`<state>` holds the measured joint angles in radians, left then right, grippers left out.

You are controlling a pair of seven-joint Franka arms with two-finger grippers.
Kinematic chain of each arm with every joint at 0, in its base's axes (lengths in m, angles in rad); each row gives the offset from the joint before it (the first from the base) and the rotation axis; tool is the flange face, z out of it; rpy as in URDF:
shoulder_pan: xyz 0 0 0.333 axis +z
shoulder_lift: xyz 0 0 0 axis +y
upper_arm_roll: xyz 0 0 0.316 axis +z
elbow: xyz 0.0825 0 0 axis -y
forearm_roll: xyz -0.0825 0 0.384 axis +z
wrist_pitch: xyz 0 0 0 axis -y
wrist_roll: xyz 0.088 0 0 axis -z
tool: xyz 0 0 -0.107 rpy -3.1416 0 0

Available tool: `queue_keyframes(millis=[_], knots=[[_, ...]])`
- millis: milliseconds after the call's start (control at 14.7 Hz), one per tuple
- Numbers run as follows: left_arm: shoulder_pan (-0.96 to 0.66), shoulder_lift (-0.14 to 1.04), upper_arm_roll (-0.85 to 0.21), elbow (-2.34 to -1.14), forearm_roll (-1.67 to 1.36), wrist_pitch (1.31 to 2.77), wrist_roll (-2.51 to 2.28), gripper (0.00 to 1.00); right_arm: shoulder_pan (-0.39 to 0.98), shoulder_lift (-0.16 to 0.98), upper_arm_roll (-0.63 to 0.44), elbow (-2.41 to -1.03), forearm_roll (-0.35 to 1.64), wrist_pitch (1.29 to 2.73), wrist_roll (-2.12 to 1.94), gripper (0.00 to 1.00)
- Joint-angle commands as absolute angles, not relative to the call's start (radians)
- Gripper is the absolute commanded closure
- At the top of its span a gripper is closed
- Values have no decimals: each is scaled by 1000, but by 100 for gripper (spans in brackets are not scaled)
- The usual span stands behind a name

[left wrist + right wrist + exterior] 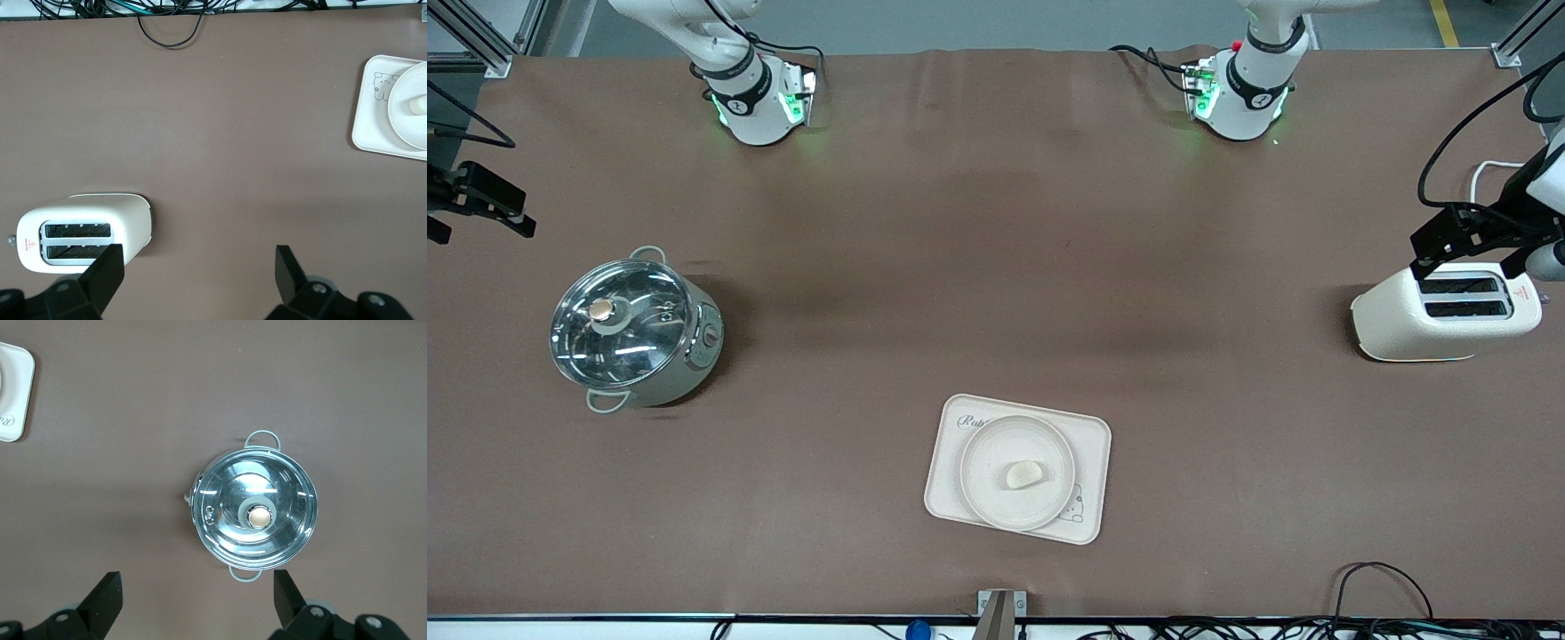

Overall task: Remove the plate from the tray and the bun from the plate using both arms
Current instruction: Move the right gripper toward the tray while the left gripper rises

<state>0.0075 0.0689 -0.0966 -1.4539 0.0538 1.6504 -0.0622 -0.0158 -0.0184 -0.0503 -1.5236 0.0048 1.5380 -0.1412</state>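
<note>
Starting from the camera's edge of the table, we've got the tray (pixel 960 498) nearest, roughly midway between the two arms' ends. The plate (pixel 996 484) sits on it, covering most of the middle, and the bun (pixel 1024 474) lies on the plate, a bit off center. So nothing's been lifted out yet.

Our guess on handling: the plate looks stiff, smooth and probably slick, maybe breakable, so we'd pinch it at the raised rim rather than try anything flat. The bun looks soft and light, so a gentle squeeze across its narrow width should do; clamp hard and it'll likely dent. The tray might slide on the cloth when the plate comes up.

Farther back, the pot (pixel 636 333) with its glass lid stands toward the right arm's end, and the toaster (pixel 1445 311) toward the left arm's end.

The left gripper (pixel 198 267) hangs over the toaster area, the right gripper (pixel 197 590) over the table near the pot. Both have their jaws spread wide with nothing in them, well apart from the tray.

Hard to make out: the plate hides part of the tray's script and its bunny drawing. In the right wrist view only a corner of the tray shows, and the left wrist view cuts off part of the plate. In the front view both grippers sit half out of frame.
</note>
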Motion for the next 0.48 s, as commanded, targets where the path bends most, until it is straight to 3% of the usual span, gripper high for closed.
queue_keyframes(millis=[0,408], knots=[[11,52,-97,-1459,54,1643,-42,0,-23,-20,-52,-1528,18,1534,-136,0],[9,57,-97,-1451,49,1641,-37,0,12,-18,-51,-1522,21,1542,-133,0]])
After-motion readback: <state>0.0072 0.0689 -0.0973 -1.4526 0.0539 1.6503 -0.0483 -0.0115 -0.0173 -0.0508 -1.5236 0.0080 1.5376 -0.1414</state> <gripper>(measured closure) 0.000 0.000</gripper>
